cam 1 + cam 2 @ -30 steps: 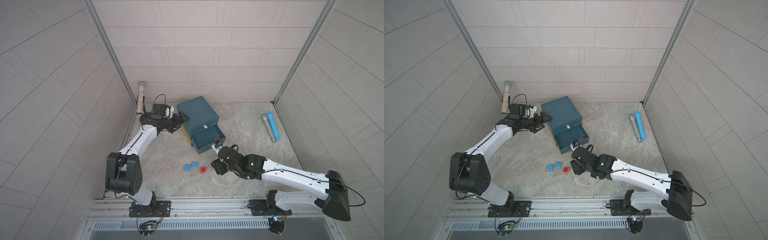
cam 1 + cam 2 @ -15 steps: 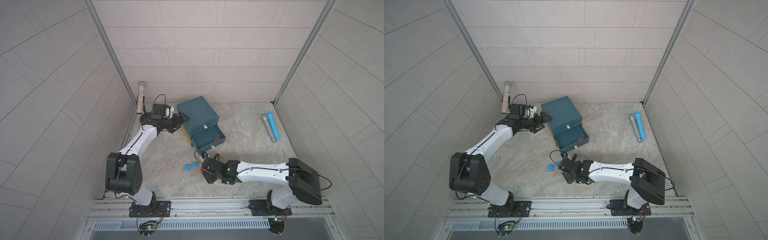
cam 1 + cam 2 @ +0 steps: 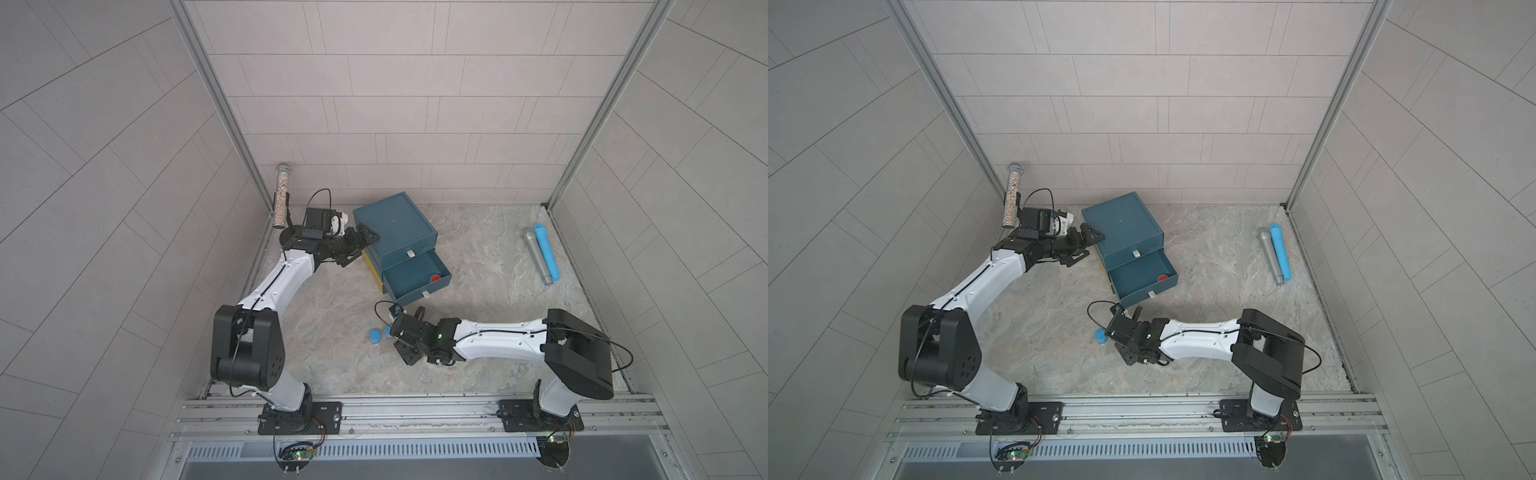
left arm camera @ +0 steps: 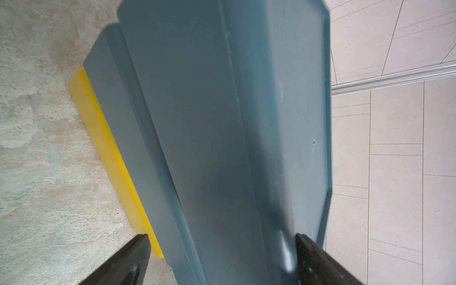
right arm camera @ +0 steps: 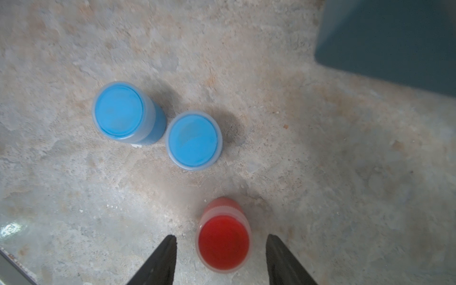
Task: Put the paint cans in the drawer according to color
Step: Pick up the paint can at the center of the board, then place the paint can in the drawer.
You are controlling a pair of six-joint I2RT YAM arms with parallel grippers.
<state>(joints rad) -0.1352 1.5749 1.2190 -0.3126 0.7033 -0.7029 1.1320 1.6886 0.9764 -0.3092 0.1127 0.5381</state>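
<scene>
While the right gripper (image 5: 220, 259) hung over the floor, its jaws stood open around a red can (image 5: 223, 243) without touching it.
That can stood upright, lid up, as did two blue cans (image 5: 193, 140) just beside it; another red can (image 3: 434, 278) sat in the pulled-out bottom drawer (image 3: 428, 287). The left gripper (image 4: 222, 259) straddled the cabinet's (image 3: 395, 226) corner, jaws spread; whether they pressed it I couldn't tell.

We see one red can (image 3: 1162, 277) in the open bottom drawer (image 3: 1144, 277); two blue cans (image 3: 1100, 336) beside our right claw (image 3: 1121, 338).
</scene>
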